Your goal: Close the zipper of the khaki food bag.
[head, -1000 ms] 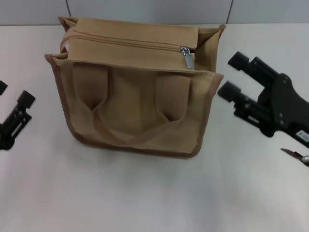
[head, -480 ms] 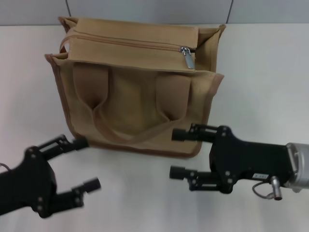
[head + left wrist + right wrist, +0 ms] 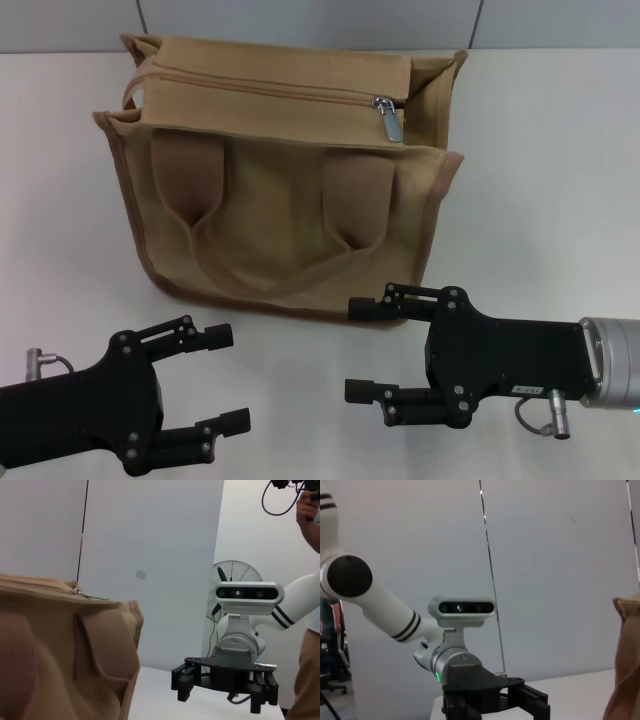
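The khaki food bag stands upright at the back middle of the white table, its front pocket and two handle straps facing me. The zipper runs across its top panel, with the silver pull tab hanging at the right end. My left gripper is open and empty in front of the bag's left corner. My right gripper is open and empty in front of the bag's lower right corner, fingers pointing left. The left wrist view shows the bag, the pull tab and the right gripper.
The white table stretches to both sides of the bag, with a grey wall behind it. The right wrist view shows the left gripper and the bag's edge. A fan and a person stand beyond the table.
Both grippers have swung from the table's sides to the front of the bag. In the last half second the left one moved right and the right one a little nearer me.
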`<state>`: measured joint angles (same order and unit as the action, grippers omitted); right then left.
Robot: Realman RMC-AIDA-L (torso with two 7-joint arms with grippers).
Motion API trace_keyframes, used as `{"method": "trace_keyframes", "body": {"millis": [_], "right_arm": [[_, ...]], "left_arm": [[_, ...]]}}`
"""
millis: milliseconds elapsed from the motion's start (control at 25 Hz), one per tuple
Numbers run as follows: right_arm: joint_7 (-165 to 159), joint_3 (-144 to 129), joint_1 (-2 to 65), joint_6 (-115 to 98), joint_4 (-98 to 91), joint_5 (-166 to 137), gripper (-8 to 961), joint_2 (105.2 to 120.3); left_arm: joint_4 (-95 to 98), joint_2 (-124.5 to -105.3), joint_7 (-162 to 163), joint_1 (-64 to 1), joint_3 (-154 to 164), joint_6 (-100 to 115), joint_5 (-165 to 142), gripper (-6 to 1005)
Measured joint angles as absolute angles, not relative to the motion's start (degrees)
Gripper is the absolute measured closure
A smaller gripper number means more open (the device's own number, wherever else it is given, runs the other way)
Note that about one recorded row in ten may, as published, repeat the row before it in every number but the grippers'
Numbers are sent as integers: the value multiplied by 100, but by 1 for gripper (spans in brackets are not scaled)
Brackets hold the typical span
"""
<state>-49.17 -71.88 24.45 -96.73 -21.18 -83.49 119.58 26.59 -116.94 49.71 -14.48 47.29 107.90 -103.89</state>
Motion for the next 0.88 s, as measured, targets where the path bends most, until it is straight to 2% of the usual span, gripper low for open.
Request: {"method": "trace_keyframes", "body": {"millis": [880], "right_arm": [[-4726, -7146, 2468, -9668, -1942, -8289, 216, 11972]], "left_arm": [[2663, -11761, 4936, -1404, 4758, 10616, -10584, 213]]}}
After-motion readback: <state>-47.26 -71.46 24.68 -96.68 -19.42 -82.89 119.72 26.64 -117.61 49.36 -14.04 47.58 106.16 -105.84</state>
